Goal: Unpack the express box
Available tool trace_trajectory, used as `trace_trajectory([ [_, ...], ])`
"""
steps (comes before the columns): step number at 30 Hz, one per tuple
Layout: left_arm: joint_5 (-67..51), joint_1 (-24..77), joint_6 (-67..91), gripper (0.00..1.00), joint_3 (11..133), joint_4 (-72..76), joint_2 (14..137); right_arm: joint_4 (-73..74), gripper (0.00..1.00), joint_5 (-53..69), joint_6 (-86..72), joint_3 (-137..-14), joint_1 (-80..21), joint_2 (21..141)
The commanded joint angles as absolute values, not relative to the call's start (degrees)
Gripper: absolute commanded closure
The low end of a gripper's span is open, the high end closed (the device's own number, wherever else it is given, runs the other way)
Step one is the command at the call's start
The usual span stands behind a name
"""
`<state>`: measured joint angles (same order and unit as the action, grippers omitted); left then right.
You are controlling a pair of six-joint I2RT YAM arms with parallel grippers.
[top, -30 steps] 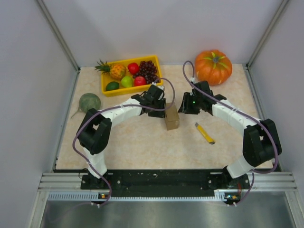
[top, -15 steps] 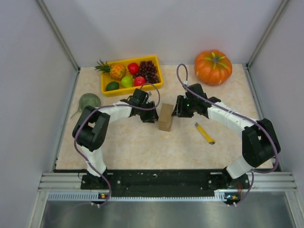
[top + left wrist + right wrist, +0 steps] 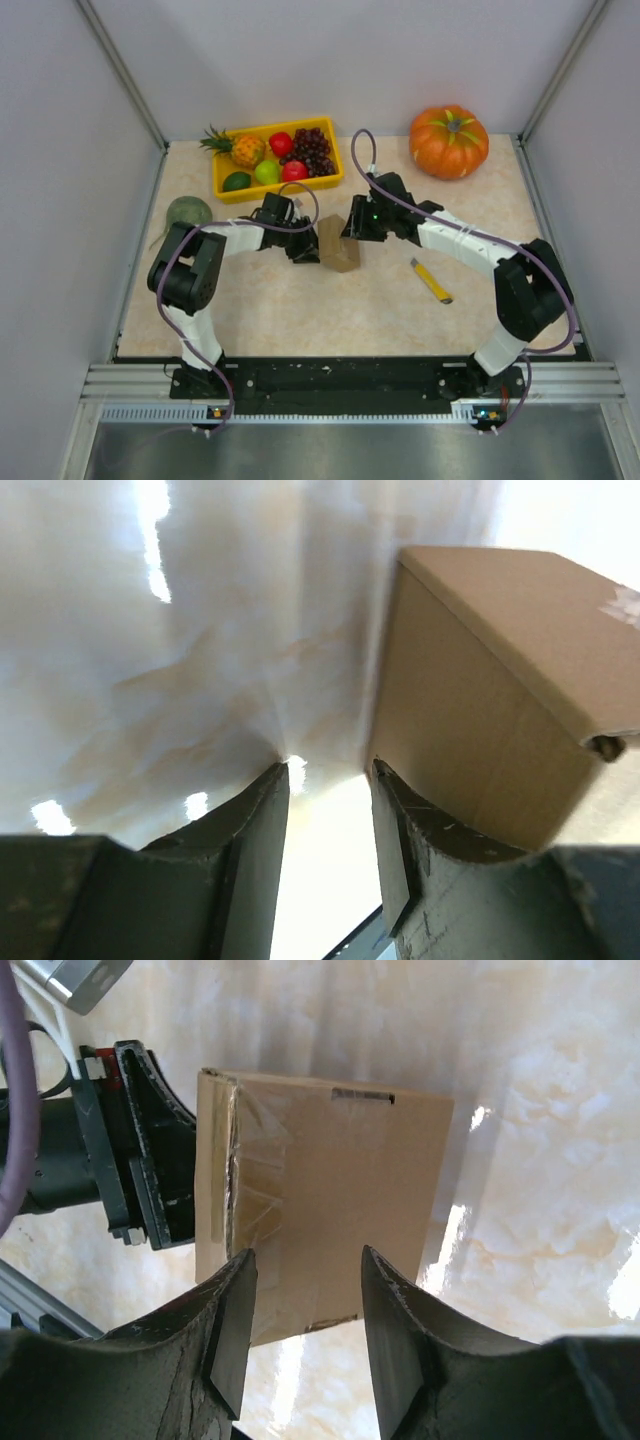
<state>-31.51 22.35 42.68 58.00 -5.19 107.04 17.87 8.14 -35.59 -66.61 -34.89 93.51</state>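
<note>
The express box, small and brown with clear tape on it, stands tilted on the table between my two grippers. My left gripper is at its left side. In the left wrist view that gripper is open and empty, and the box rests against the outside of its right finger. My right gripper hovers at the box's far right side. In the right wrist view it is open just above the taped box, with nothing clamped.
A yellow fruit tray stands at the back left and an orange pumpkin at the back right. A green melon lies at the left edge. A yellow utility knife lies right of the box.
Both grippers have moved left. The box has been shifted left with them and now leans more.
</note>
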Motion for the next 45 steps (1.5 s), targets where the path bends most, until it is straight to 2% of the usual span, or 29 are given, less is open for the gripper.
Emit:
trace_trajectory([
  [1,-20.1,19.0,43.4,0.55,57.5,-12.7,102.8,15.4,0.53,6.0,-36.2,-71.7,-36.6,96.1],
  [7,-9.3,17.1,44.0,0.54,56.3,-20.0,98.4,18.4,0.54,6.2,-34.4,-78.0,-38.1,102.0],
  [10,-2.8,16.4,43.5,0.53,56.3,-23.3,95.3,20.0,0.53,3.8,-33.7,-78.4,-38.8,101.3],
  [15,-0.6,16.3,42.0,0.49,55.3,-22.3,87.8,21.0,0.50,0.4,-30.8,-76.1,-39.5,98.1],
  [21,-3.7,16.3,41.6,0.45,51.2,-16.4,81.6,21.1,0.41,3.1,-27.6,-74.1,-39.8,98.9],
  [24,-13.5,16.3,39.9,0.44,49.4,-9.7,82.4,21.1,0.39,4.7,-26.0,-74.5,-40.3,100.9],
  [28,-23.5,16.3,40.2,0.49,48.3,-2.5,85.3,20.4,0.39,5.3,-26.5,-74.8,-40.6,102.7],
  [29,-24.8,16.3,40.4,0.51,48.0,-1.6,85.7,20.1,0.40,5.5,-26.5,-74.7,-40.5,103.0],
  [30,-26.4,16.3,40.3,0.54,47.9,-1.1,86.7,19.9,0.46,5.8,-26.3,-74.5,-40.5,103.3],
  [31,-26.5,16.3,40.0,0.55,48.1,-1.2,87.1,19.6,0.48,5.9,-26.4,-74.4,-40.5,103.4],
  [38,-24.5,16.1,38.0,0.60,48.2,-4.4,89.2,19.5,0.57,6.0,-27.8,-73.7,-40.5,105.7],
  [42,-23.6,15.0,37.4,0.68,47.6,-7.6,88.5,19.6,0.69,5.1,-29.2,-73.1,-40.5,106.5],
  [45,-23.0,14.6,36.2,0.69,47.0,-8.3,87.9,19.6,0.77,5.6,-29.9,-73.0,-40.5,107.1],
])
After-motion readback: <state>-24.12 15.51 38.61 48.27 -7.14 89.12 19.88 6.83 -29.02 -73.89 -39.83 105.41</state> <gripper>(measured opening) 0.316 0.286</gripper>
